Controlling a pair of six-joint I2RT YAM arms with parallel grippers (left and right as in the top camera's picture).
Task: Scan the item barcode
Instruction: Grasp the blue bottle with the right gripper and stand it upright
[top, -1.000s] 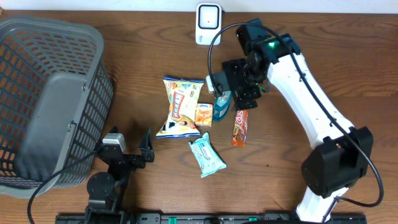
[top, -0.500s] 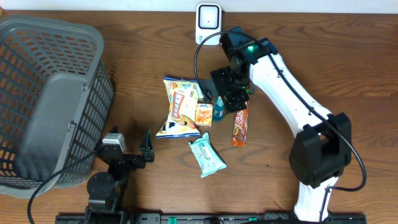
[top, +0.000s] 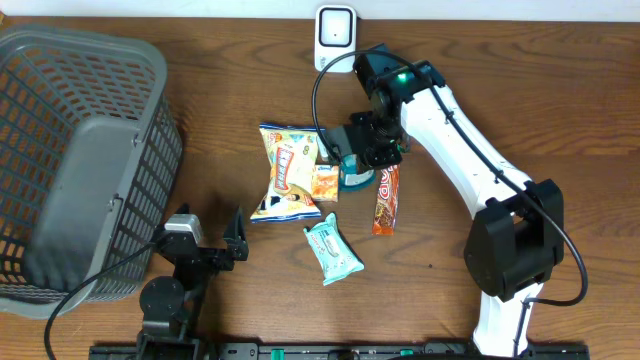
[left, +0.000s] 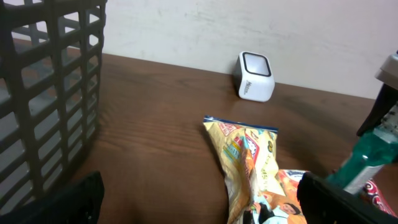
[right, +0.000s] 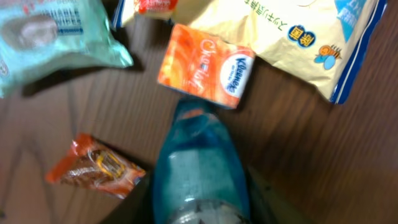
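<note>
Grasp step: my R gripper (right: 198, 205) pinches teal pack (right: 199, 165); L gripper (top: 210, 230) wide, idle. Next: lift, face barcode to scanner (top: 335, 38).

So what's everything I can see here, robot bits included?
table: one, brown wood, under everything
basket: one, grey, left side
scanner: one, white, far edge
chip bag: one, yellow, centre
tissue pack: one, orange, right of chip bag
teal tube: one, teal, in the right gripper
snack bar: one, orange-red, right of the tube
packet: one, mint green, nearest the front edge
left gripper: one, black, open, beside the basket
right gripper: one, black, closed on the teal tube
</note>
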